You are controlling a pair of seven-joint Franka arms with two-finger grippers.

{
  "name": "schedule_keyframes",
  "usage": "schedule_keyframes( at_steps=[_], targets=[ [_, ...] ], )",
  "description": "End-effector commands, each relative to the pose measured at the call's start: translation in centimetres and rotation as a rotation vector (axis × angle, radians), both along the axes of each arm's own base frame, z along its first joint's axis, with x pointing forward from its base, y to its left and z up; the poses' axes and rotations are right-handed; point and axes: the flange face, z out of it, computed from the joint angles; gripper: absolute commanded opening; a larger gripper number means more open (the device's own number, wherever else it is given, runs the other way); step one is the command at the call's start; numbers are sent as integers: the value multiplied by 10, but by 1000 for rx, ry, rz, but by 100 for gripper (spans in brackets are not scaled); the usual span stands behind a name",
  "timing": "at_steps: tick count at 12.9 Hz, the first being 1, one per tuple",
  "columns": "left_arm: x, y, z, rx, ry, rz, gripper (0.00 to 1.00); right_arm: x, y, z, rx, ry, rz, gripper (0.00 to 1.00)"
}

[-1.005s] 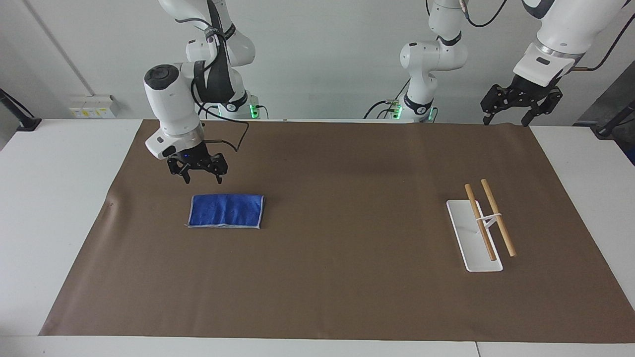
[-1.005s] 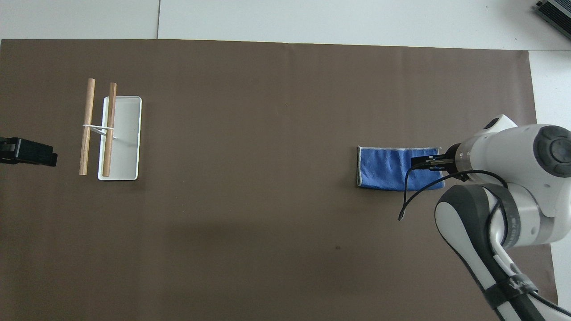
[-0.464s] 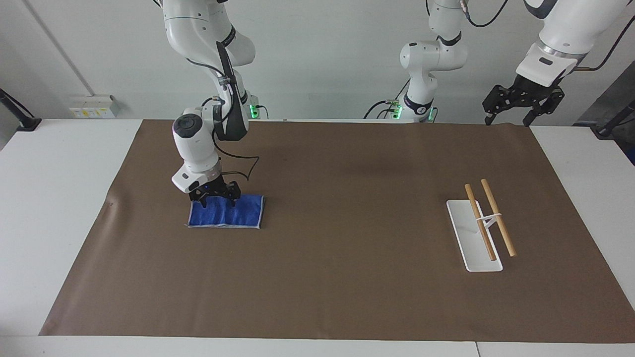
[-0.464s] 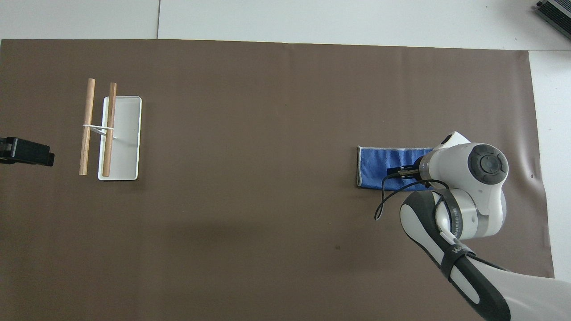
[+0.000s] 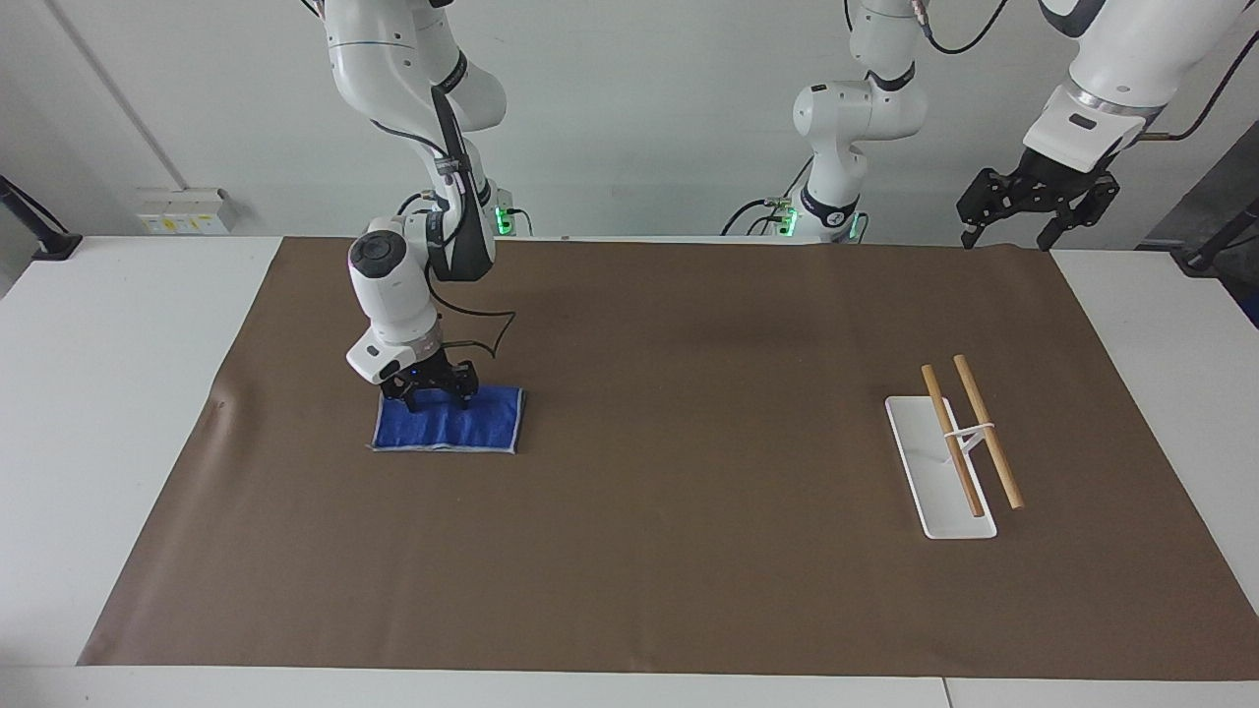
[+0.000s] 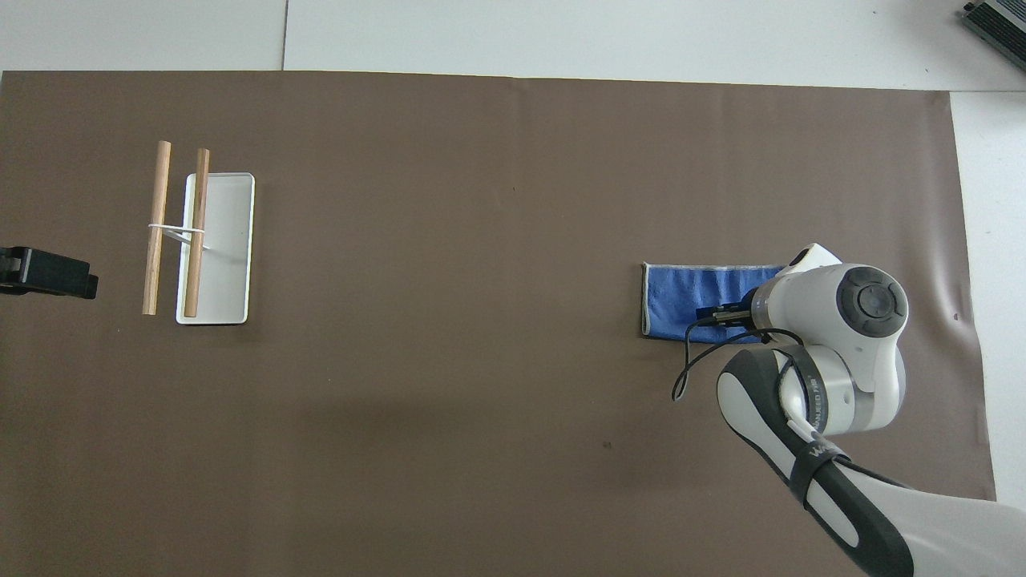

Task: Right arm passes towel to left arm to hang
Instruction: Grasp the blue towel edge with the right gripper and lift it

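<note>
Right pincer (image 5: pixel 431 402) lower, onto towel (image 5: pixel 462 425)

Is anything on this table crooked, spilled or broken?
Nothing stands out. The blue towel lies flat and neatly folded on the brown mat, with the right gripper down on its edge. The wooden-bar rack stands upright. The left gripper waits, raised.

partly readable lettering on the right arm's bands.

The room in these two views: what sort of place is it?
Probably a robotics lab: two white arms, right arm and left arm, work over a brown mat holding only a towel and rack.
</note>
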Motion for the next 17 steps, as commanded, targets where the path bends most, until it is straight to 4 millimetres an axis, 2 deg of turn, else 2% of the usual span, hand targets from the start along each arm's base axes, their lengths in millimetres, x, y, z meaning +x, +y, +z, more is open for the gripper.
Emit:
schedule_keyframes(
  at_steps=[1, 2, 3, 5, 8, 12, 15, 17],
  targets=[
    [-5, 2, -1, 15, 7, 9, 100, -5, -5, -4, 22, -13, -11, 38],
    [-5, 2, -1, 15, 7, 9, 100, -5, -5, -4, 25, -9, -19, 4],
    [-5, 2, -1, 15, 7, 9, 100, -4, -5, -3, 27, -11, -20, 0],
    [-5, 2, -1, 15, 7, 9, 100, 3, -2, 6, 30, -21, -22, 0],
    [-5, 2, -1, 15, 7, 9, 100, 18, 2, 42, 35, -30, -20, 0],
    [-5, 2, -1, 15, 7, 9, 100, 26, 33, 104, 53, -56, -6, 0],
    [-5, 2, -1, 15, 7, 9, 100, 33, 67, 157, 69, -80, -1, 0],
    [-5, 2, -1, 15, 7, 9, 100, 36, 95, 183, 121, -99, -14, 0]
  ],
)
